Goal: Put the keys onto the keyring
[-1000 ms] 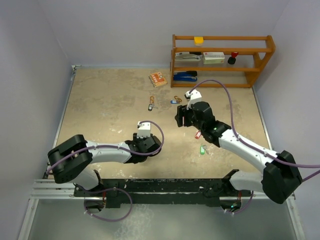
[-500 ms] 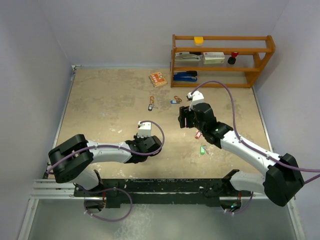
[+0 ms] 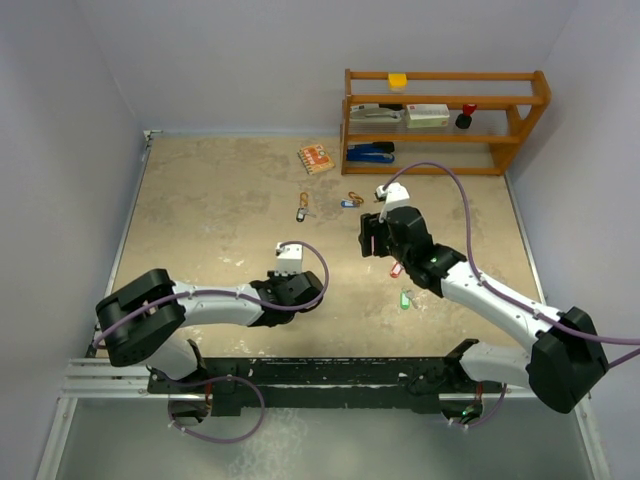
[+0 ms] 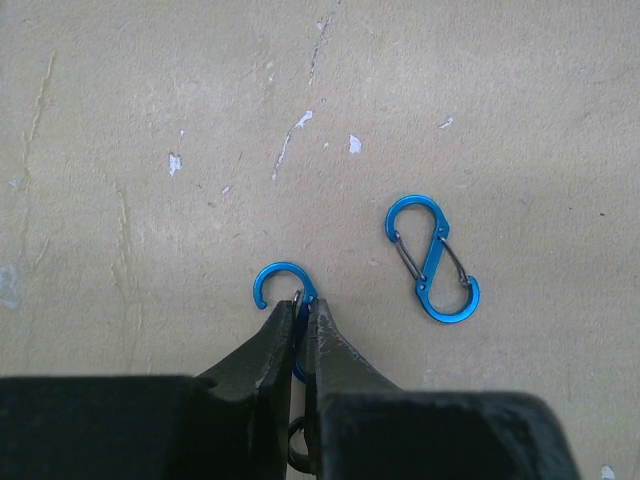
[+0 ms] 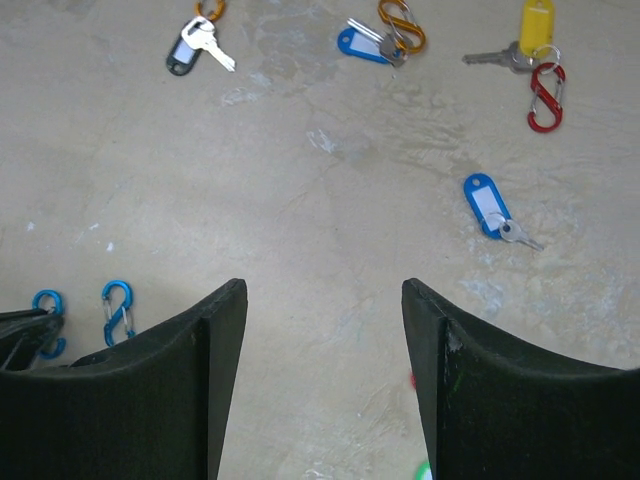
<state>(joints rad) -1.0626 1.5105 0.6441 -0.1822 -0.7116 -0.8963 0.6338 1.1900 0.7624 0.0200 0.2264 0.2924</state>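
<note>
Over the scuffed, mottled beige table (image 3: 200, 200), the right gripper (image 5: 322, 290) hangs with its blunt black fingers spread above bare surface. The left gripper (image 4: 300, 312), near the near edge, is pressed together, pinching a glossy blue S-shaped metal clip (image 4: 278, 277) beside a matching loose clip (image 4: 432, 258). The small silver keys (image 5: 485, 207), on flat oblong plastic tags in blue, yellow and black, lie scattered toward the far edge.

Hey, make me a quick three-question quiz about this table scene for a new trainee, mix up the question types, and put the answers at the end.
1. True or false: the left gripper is shut on a blue S-clip.
2. The clip lying by the yellow-tagged key is: A red, B green, C black.
3. Are the right gripper jaws open or shut?
Key: 1 true; 2 A; 3 open.
</note>
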